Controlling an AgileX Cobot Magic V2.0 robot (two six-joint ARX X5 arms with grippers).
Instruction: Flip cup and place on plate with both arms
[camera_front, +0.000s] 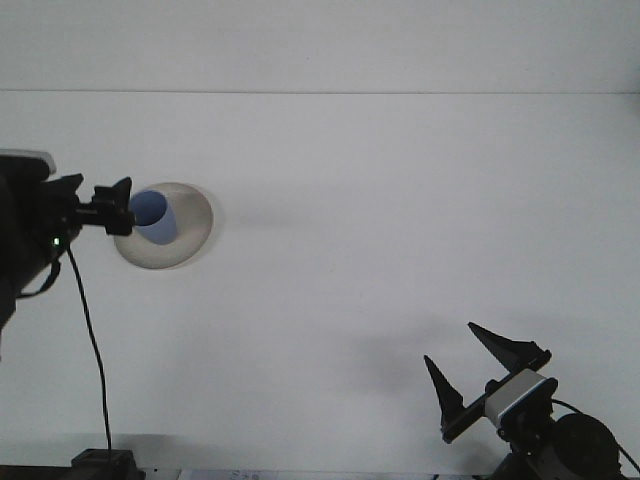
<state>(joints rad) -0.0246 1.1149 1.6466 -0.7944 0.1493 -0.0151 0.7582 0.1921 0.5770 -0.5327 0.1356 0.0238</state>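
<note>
left claw: located at the left edge of the frame, mid-upper height, its dark fingers pointing toward the right. the fingertips are high above the table and only appear beside the left rim of the cup; at this angle it cannot be determined whether the claw is open or closed, but it does not touch the cup. the left arm enters from the left border as a dark, partly cropped mass, with a small green indicator lit on its body and a black cable hanging down from it toward the bottom left of the frame. cup: blue, positioned on the left portion of the plate, with its open mouth visible toward the upper left; its exact tilt cannot be confirmed. plate: round, pale grey, resting flat on the white surface in the left part of the frame. right claw: located in the lower right of the frame, fingers spread wide apart with a clear gap between the two black pointed tips, holding nothing and touching nothing. the right arm rises from the bottom right corner, its wrist angled so the fingers point up and toward the left, with a light grey module just below the claw. the right claw is well apart from the plate and the cup.
</note>
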